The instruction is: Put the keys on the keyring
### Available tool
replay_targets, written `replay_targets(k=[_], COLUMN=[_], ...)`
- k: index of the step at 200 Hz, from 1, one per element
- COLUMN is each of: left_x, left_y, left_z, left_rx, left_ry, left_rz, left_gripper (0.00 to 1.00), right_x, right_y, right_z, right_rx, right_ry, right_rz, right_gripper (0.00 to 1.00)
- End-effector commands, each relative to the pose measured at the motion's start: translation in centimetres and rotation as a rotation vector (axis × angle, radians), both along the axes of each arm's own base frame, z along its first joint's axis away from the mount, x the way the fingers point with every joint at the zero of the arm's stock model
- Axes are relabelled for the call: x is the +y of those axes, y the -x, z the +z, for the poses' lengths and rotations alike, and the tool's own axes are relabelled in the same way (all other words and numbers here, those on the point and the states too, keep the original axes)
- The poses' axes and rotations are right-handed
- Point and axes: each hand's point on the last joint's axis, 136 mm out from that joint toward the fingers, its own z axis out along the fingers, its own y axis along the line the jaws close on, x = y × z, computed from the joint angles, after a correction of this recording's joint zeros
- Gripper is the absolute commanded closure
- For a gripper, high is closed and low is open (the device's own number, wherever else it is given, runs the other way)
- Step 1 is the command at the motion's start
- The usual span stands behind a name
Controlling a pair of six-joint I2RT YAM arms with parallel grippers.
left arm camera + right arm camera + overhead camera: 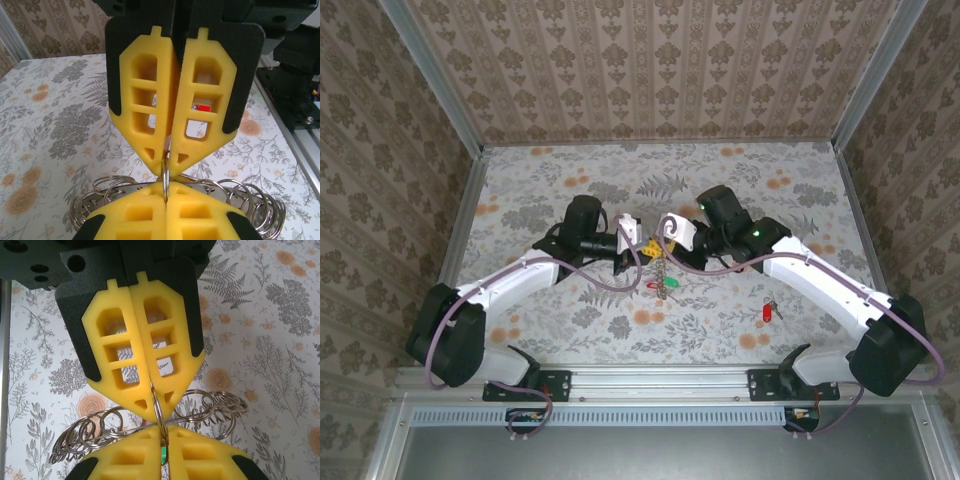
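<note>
Over the middle of a floral-print counter [570, 170], left arm [510, 280] and right arm [820, 275] angled in from the near edge, meeting tip to tip. Left jaws pressed together, pinching one thin loop of the keyring [245, 200]. Right jaws all but closed, pinching that same loop from the opposite side. Silvery bunch of many rings hanging between both sets of jaws. Green and red keys [665, 285] lying on the counter beneath. Another red key [767, 312] lying toward the near right corner, beside the right arm.

Bright, even overhead light casts soft shadows; the nearest foreground of both wrist views blurs.
</note>
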Motion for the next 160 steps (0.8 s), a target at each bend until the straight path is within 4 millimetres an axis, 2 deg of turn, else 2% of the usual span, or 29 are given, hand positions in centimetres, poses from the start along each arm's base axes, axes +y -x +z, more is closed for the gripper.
replay_targets(k=[1, 37, 49, 77, 99, 117, 160], left_x=[-0.5, -0.4, -0.4, -0.3, 0.0, 0.6, 1.0], left_y=[0.6, 1.2, 1.2, 0.9, -0.2, -0.8, -0.9], left_z=[1.9, 2.3, 2.6, 2.9, 2.2, 1.4, 0.8], left_rx=[-0.016, -0.007, -0.007, -0.014, -0.038, -0.066, -0.105], left_ry=[0.085, 0.103, 0.112, 0.117, 0.08, 0.025, -0.051], left_rz=[-0.058, -0.091, -0.095, -0.075, 0.008, 0.059, 0.083], left_gripper=[1.0, 1.0, 1.0, 1.0, 0.79, 0.7, 0.69], right_x=[1.2, 1.3, 1.3, 1.0, 0.7, 0.5, 0.5], right_y=[0.6, 0.2, 0.2, 0.0, -0.1, -0.2, -0.3], right_z=[1.5, 2.0, 1.9, 1.3, 1.1, 1.0, 0.7], right_rx=[-0.025, -0.037, -0.03, -0.022, -0.019, -0.004, 0.03], right_ry=[-0.108, -0.178, -0.186, -0.174, -0.155, -0.131, -0.099], right_rz=[0.056, 0.052, 0.056, 0.047, 0.032, 0.017, 0.011], right_gripper=[0.87, 0.84, 0.92, 0.99, 1.0, 1.0, 1.0])
